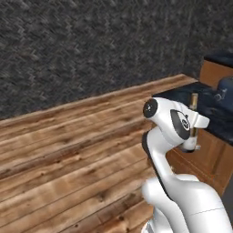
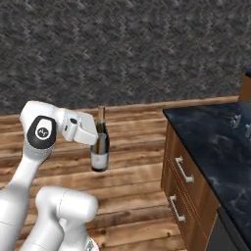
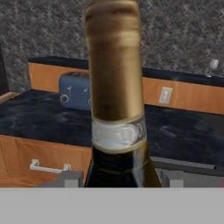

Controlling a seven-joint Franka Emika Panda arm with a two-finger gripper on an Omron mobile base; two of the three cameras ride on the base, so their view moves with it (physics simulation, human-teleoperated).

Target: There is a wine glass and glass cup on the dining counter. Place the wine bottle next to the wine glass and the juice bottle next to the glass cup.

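In the left base view, the wine bottle [image 1: 194, 101] shows its gold neck and, below the gripper, its lower body at the right of the frame, behind the white arm, in front of a counter [image 1: 214, 111] with a black top. In the right base view, the bottle [image 2: 100, 144] stands upright in the air at the centre left of the frame, above the wooden floor [image 2: 132, 166], and the gripper [image 2: 96, 138] is closed around its upper body. The counter with drawers [image 2: 188, 179] is at the right, apart from the bottle. In the hand view, the gold neck [image 3: 114, 65] fills the centre, and a blue toaster [image 3: 75, 91] sits on a counter at the middle left.
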